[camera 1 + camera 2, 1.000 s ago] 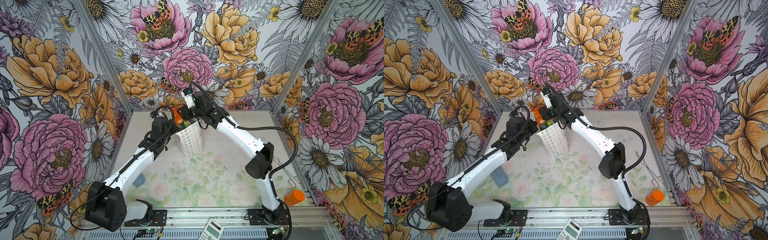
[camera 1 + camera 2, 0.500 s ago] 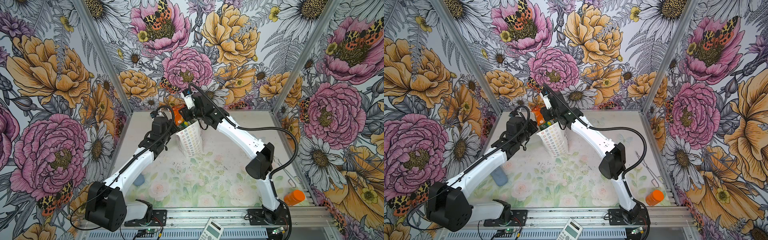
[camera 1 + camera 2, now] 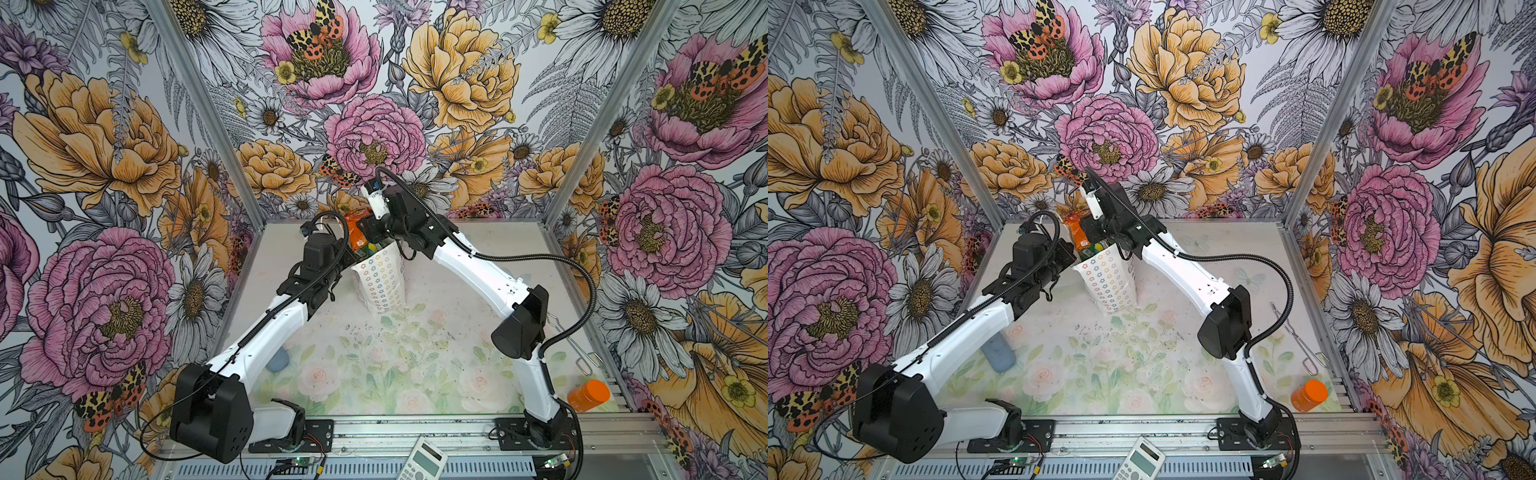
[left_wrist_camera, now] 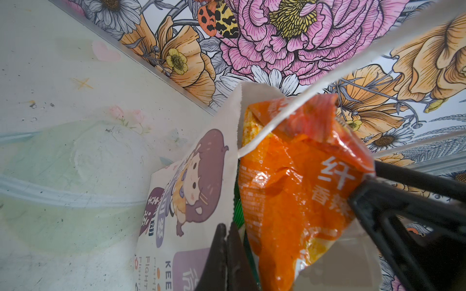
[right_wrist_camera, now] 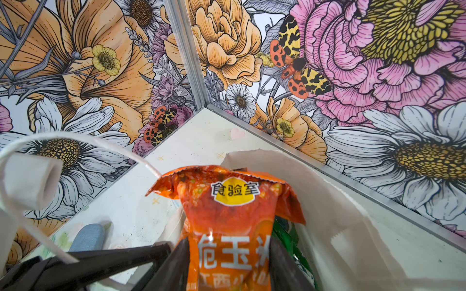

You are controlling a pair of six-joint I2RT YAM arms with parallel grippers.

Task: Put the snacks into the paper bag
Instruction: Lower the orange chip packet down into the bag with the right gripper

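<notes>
- paper bag [image 3: 380,284] stands upright toward the back of the surface [image 3: 374,374], about mid-width. Its flower-pattern narrow side faces the camera in both top views.
- Both arms meet at the bag mouth, left arm from the left and right arm from the right.
- left gripper [image 4: 227,226]: closed, pinching the rim of the bag's cartoon-girl panel. The paper edge sits between the two dark fingers [image 4: 216,252] in the left wrist view.
- right gripper [image 5: 229,243]: clamped on the orange snack packet [image 5: 232,214], one finger on each side. The packet is squeezed narrower where they press.
- The orange snack packet is upright at the bag mouth, between the cartoon-girl panel and the opposite wall. Its crimped top pokes above the rim in both top views [image 3: 1077,235]. Cannot tell how deep its lower end sits.
- green packet [image 5: 285,235] is inside the bag, just beside the orange one, mostly hidden. Any other contents are not readable.
- A white cord handle [image 4: 315,87] runs across the top of the orange packet in the left wrist view.
- No snack packets are visible loose on the surface in either top view.
- Other items, all well apart from the bag:
  - blue-grey object [image 3: 998,353] on the surface, partly under the left arm
  - orange bottle [image 3: 588,395] at the front right corner
  - metal tongs [image 3: 1296,332] along the right edge
  - calculator [image 3: 422,461] on the front rail
</notes>
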